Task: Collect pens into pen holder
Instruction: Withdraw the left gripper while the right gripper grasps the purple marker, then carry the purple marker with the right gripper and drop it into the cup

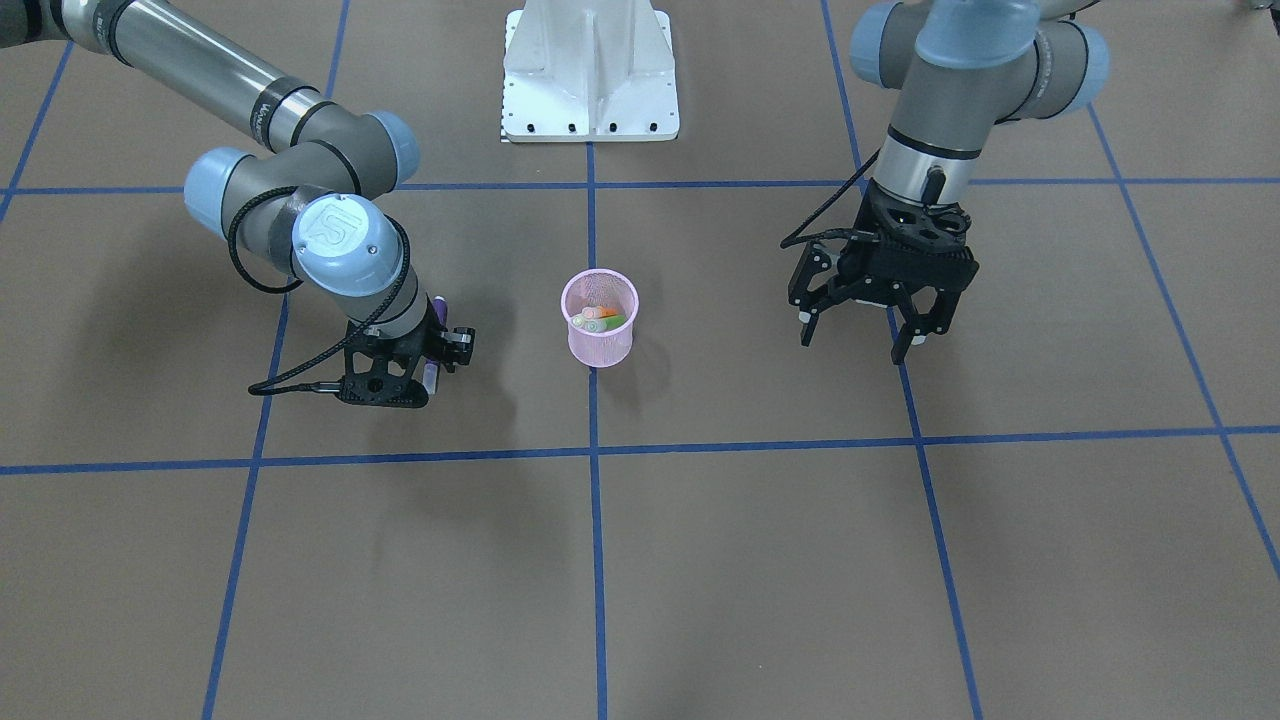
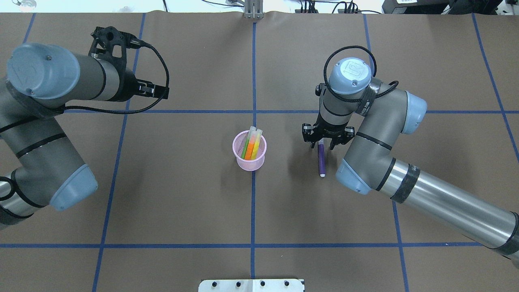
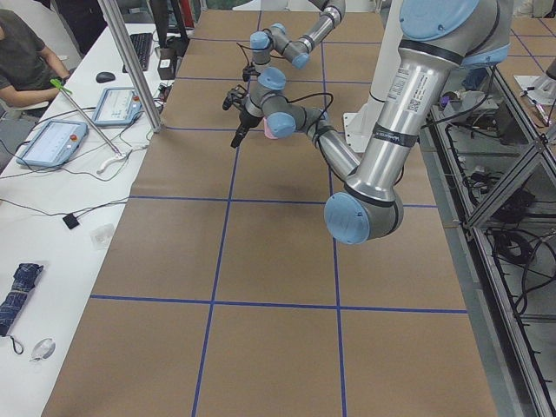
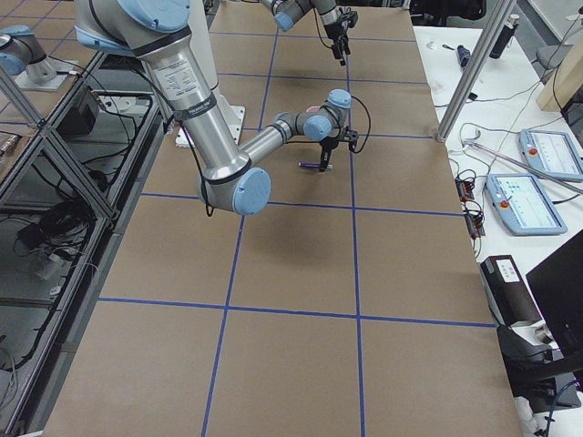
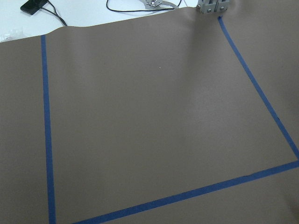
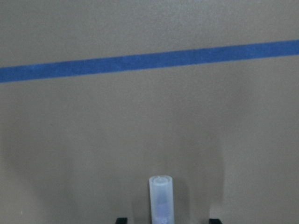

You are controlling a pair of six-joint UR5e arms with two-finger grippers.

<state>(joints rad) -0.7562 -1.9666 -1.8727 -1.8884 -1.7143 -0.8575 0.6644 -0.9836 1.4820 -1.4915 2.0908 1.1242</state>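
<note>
Straddling the purple pen (image 2: pixel 321 162), the right gripper (image 2: pixel 322 146) stands released: jaws spread, with a strip of bare paper (image 6: pixel 149 116) showing between each black fingertip (image 6: pixel 214 221) and the barrel, so nothing is clamped. The pen lies flat on the paper, well to the robot's right of the holder (image 2: pixel 250 165). It is a slim, smooth purple cylinder with a small white tip at the end nearer the robot; the other end is a frosted, translucent cap (image 6: pixel 161 198), round-topped. The holder is a small tapered cup of pink wire mesh with a solid rim, upright on a line of blue tape (image 2: pixel 253 202). Inside it lean the orange pen (image 2: pixel 252 147) and green pen (image 2: pixel 245 149), pale caps up and poking over the far rim. The left gripper (image 1: pixel 855 345) hangs above the paper well apart from the holder, black fingers splayed, empty. The paper is matte brown. Hard to see: overhead, the right wrist covers the purple pen's capped end. The right wrist view cuts off the barrel and all but the fingertips' corners. The left wrist view shows paper and tape, no fingers. In the left side view the holder is mostly hidden behind the near arm.
</note>
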